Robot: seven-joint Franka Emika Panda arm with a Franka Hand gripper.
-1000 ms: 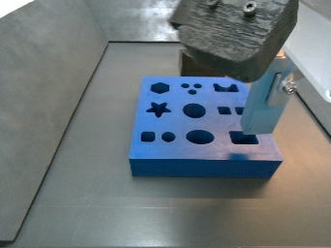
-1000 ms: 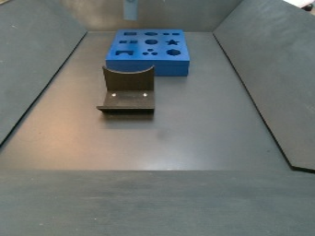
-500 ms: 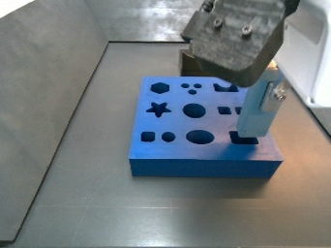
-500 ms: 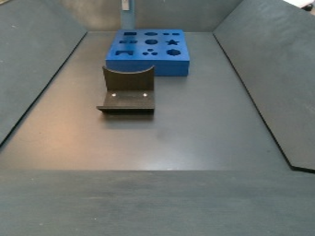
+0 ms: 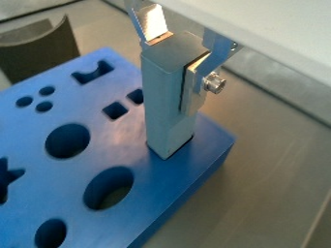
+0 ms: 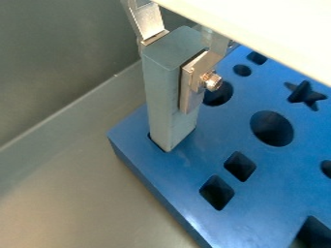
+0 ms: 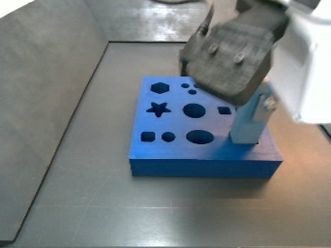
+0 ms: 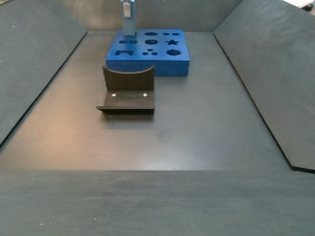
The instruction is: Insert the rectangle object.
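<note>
The rectangle object (image 5: pixel 171 102) is a pale sky-blue block standing upright with its lower end in a slot at the corner of the dark-blue board (image 5: pixel 195 170). It also shows in a wrist view (image 6: pixel 168 102) and in a side view (image 7: pixel 249 121). My gripper (image 5: pixel 175 53) is directly above the board's corner, with its silver fingers (image 5: pixel 198 76) pressed against two opposite faces of the block's upper part. In a side view the gripper (image 7: pixel 262 100) is blurred. In a side view the block (image 8: pixel 127 11) is tiny at the far end, over the board (image 8: pixel 150 51).
The board has several shaped holes, among them a star (image 7: pixel 158 109) and circles (image 7: pixel 195 110). The dark fixture (image 8: pixel 127 92) stands on the floor beside the board, with a dark grey curved piece (image 8: pixel 129 66) on it. Grey sloping walls (image 7: pixel 45 87) enclose the floor.
The gripper has moved down with the block. The block's lower end now sits in the mouth of the corner slot, and nearly all of it still stands above the board.
</note>
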